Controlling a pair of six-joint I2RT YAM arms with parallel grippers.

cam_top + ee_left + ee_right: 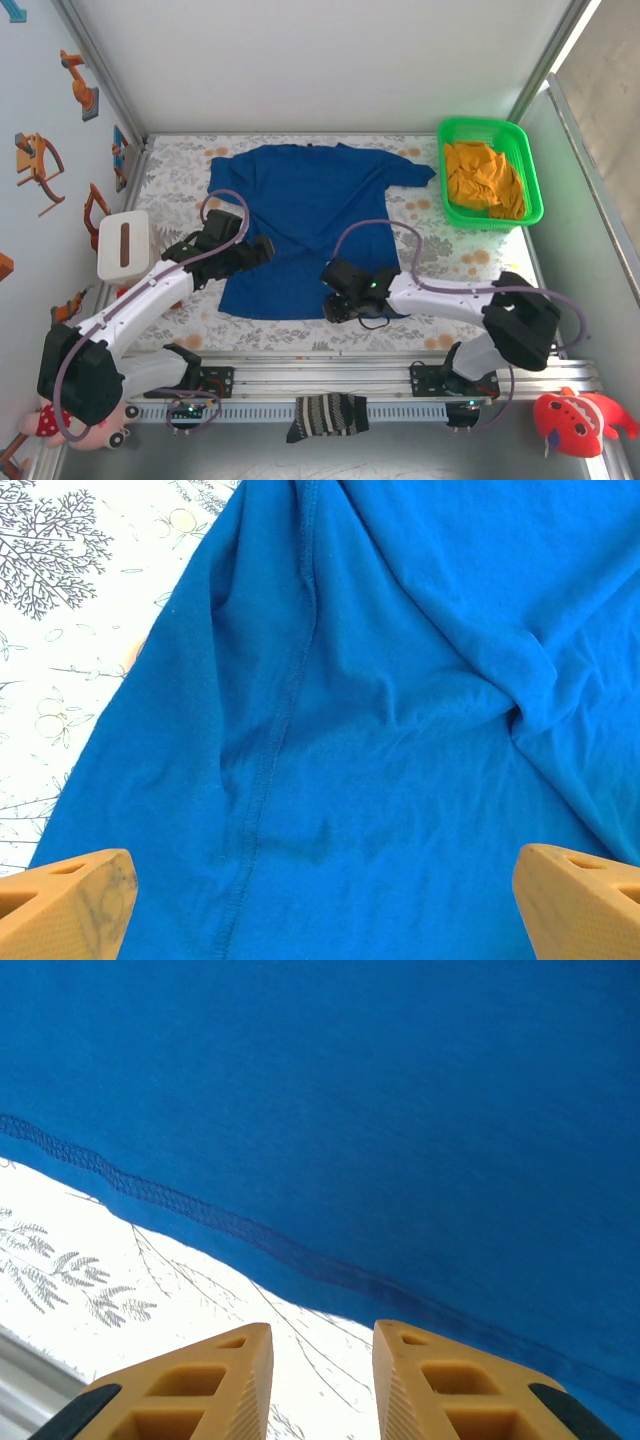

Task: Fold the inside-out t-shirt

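Right gripper [322, 1332] nearest the lens: jaws narrowly parted, nothing between them, tips just short of the hem [230, 1222] of the inside-out t-shirt [350, 1080]. Left gripper [320, 880] spread wide, empty, over its left side seam [270, 750]. Garment royal blue, spread on the floral table cover [180, 165], collar at the far end, stitching exposed, wrinkled mid-body. No fold made yet, by my reading; the whole job remains. Green basket [530, 170] of orange cloth [482, 178] just beyond its right sleeve.

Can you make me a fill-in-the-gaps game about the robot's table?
The orange-yellow cloth lies in the ___ plastic basket.
The left gripper has its jaws wide ___ above the wrinkly royal-blue cloth t-shirt.
The right gripper points at that t-shirt's stitched ___.
Missing words: green; open; hem.
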